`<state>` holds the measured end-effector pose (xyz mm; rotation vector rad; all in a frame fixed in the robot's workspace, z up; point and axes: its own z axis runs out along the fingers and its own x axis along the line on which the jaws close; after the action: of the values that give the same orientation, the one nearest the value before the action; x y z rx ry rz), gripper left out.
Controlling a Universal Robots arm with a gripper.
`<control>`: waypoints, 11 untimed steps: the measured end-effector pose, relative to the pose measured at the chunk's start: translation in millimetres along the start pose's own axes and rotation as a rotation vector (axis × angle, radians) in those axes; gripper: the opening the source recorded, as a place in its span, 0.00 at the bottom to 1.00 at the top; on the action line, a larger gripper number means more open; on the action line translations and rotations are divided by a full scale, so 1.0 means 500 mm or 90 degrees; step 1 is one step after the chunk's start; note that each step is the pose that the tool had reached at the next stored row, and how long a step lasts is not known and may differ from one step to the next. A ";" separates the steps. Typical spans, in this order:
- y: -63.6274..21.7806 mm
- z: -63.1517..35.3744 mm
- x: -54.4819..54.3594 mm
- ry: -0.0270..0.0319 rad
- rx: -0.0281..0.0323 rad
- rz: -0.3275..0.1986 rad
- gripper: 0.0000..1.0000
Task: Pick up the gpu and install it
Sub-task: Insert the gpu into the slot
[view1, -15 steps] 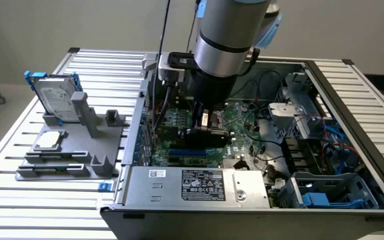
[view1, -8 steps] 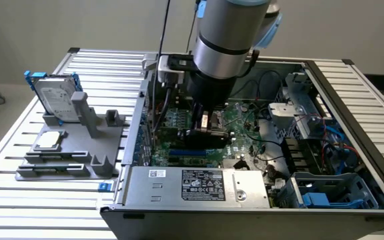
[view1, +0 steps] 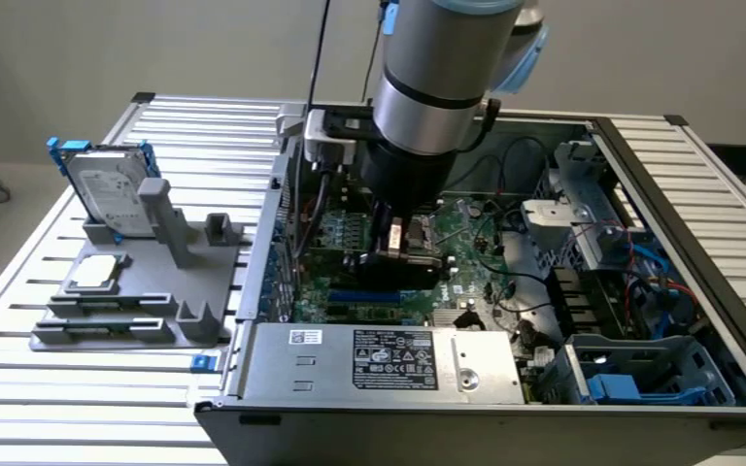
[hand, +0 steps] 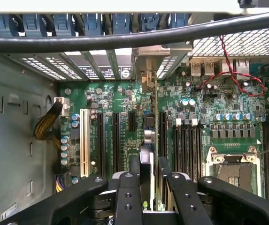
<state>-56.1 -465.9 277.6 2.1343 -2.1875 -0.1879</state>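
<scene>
**Item 1. Pincer** (hand: 146, 165) (view1: 406, 250): on the Universal Robots arm, lowered inside the open computer case (view1: 684, 184). It is half closed, with the two black fingers (hand: 127, 197) clamped on the gpu.

**Item 2. Gpu** (hand: 146, 180) (view1: 407, 268): held edge-on and upright between the fingers, over the motherboard's black expansion slots (hand: 99, 140) and in line with them. In the exterior view its black shroud shows directly below the wrist. Whether its edge has entered a slot cannot be told.

**Item 3. Motherboard** (view1: 474, 228) (hand: 125, 101): green, on the floor of the case. The wrist view shows a white slot (hand: 84, 140), the CPU socket (hand: 233, 169) and a red-and-black twisted wire (hand: 240, 77) on it.

**Item 4. Power supply** (view1: 387, 357): a silver box with a label, at 6 o'clock from the pincer in the exterior view, inside the case.

**Item 5. Blue drive bay** (view1: 645, 377): at 4 o'clock from the pincer, in a corner of the case.

**Item 6. Grey fixture** (view1: 133, 316): at 9 o'clock from the pincer, outside the case, on the slatted metal counter (view1: 36, 398).

**Item 7. Hard drive** (view1: 108, 189): silver with a blue frame, standing upright in the fixture, at 10 o'clock from the pincer.

**Item 8. Small square silver chip** (view1: 97, 273): lying flat on the fixture, at 6 o'clock from the hard drive.
</scene>
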 end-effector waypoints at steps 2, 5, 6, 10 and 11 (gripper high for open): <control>0.001 0.001 0.000 -0.0001 0.0000 0.000 0.27; 0.004 0.003 0.000 0.0000 0.0000 0.000 0.27; 0.004 0.003 0.000 0.0001 0.0000 0.000 0.27; 0.004 0.006 0.001 0.0003 -0.0001 -0.002 0.27; 0.004 0.007 0.001 0.0004 -0.0001 -0.003 0.27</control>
<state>-58.8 -466.3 274.6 2.1399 -2.1817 -0.1877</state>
